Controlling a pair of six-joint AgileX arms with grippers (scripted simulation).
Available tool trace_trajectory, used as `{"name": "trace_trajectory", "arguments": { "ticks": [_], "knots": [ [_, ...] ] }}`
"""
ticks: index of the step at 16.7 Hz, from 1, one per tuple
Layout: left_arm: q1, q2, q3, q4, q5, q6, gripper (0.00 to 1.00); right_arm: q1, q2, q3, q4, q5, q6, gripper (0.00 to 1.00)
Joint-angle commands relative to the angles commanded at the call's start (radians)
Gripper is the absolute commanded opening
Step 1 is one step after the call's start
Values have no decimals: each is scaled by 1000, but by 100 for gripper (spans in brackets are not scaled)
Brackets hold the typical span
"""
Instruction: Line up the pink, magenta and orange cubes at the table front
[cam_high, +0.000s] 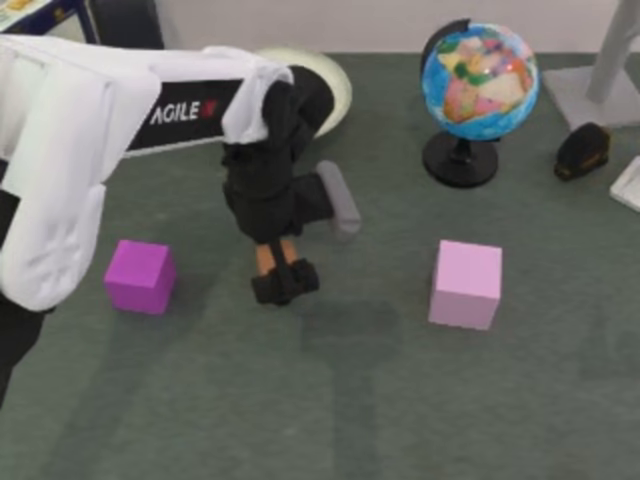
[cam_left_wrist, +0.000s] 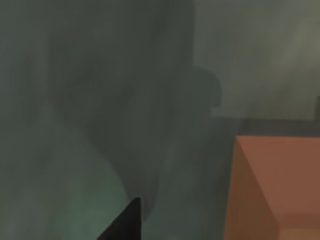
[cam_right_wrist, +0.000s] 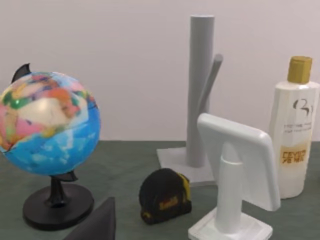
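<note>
The left hand (cam_high: 284, 281) was at the orange cube (cam_high: 275, 256); the magenta cube (cam_high: 139, 276) lay just left of it, the pink cube (cam_high: 466, 284) farther right.

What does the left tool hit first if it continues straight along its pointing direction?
Likely the tabletop: the left tool points down, next to the orange cube. Nothing else shows under it.
</note>
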Motion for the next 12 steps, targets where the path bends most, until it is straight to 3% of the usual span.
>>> {"name": "trace_trajectory", "arguments": {
  "ticks": [8, 12],
  "knots": [
    [0, 0, 0, 0, 0, 0, 2, 0, 0, 0, 0, 0, 0, 100],
    [0, 0, 0, 0, 0, 0, 0, 0, 0, 0, 0, 0, 0, 100]
  ]
}}
